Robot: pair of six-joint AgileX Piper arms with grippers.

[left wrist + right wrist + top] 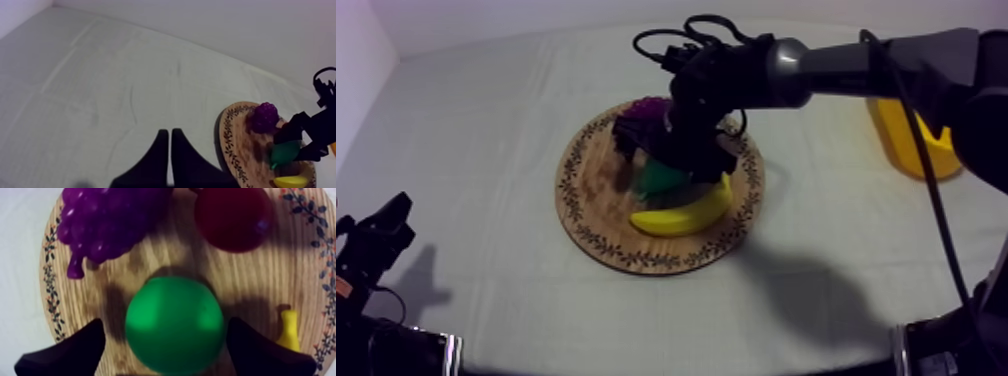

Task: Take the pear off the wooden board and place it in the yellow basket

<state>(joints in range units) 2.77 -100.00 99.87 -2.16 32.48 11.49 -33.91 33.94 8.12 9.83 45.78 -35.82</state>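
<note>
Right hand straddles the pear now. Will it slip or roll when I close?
The pear looks smooth, round and glossy, so it may slip from the open right hand unless gripped at its widest. It looks like a rigid toy, probably light. If nudged, it could roll on the flat wooden board toward the banana.

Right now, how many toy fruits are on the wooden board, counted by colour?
Green: 1, the pear
Purple: 1, the bunch of grapes
Red: 1, the small red fruit
Yellow: 1, the banana
Total: 4 toy fruits
</note>
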